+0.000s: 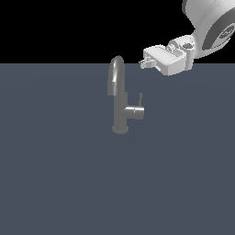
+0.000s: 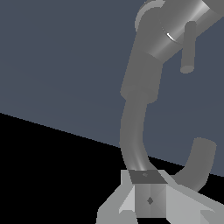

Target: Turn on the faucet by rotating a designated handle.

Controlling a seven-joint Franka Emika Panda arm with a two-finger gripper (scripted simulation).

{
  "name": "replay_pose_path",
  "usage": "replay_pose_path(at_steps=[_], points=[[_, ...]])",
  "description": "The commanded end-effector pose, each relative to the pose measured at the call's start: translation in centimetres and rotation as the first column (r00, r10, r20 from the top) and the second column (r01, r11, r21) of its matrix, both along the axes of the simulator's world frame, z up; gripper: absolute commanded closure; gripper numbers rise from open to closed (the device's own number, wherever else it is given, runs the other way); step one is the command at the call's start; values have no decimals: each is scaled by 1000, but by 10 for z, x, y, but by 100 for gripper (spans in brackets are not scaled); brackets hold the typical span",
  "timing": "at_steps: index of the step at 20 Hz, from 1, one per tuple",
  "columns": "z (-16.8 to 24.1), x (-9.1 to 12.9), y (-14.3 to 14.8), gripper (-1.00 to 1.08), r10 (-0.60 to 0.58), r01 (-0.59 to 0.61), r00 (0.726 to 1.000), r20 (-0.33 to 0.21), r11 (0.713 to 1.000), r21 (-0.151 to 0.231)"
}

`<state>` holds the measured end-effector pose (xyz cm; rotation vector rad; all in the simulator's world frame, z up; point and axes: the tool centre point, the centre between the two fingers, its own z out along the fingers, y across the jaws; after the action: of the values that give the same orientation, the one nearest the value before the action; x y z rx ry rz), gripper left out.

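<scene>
My jaws (image 1: 143, 63) hang above the handle (image 1: 140, 99), holding nothing; can't tell their opening. Faucet (image 1: 120, 98) stands mid-table (image 1: 55, 174). Risk: the rod's thin and near the spout, so I could hit that or slip off. Wrist view shows the faucet, but only the jaws' base

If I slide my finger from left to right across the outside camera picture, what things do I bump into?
First the faucet's curved spout and column, then the thin handle sticking up from the side stub, then the robot's gripper, just past the handle but higher up, and last the big white arm.
</scene>
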<state>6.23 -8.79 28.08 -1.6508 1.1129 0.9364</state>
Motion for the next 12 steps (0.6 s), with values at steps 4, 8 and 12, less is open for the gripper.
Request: replay_pose_path(at_steps=[4,8,12], points=[[-48,13,-9,108,-122,137,986,-117,983,122],[-78,17,-11,108,-186,221,964,-192,958,184],[-100,19,-11,108,-227,285,941,-249,932,225]])
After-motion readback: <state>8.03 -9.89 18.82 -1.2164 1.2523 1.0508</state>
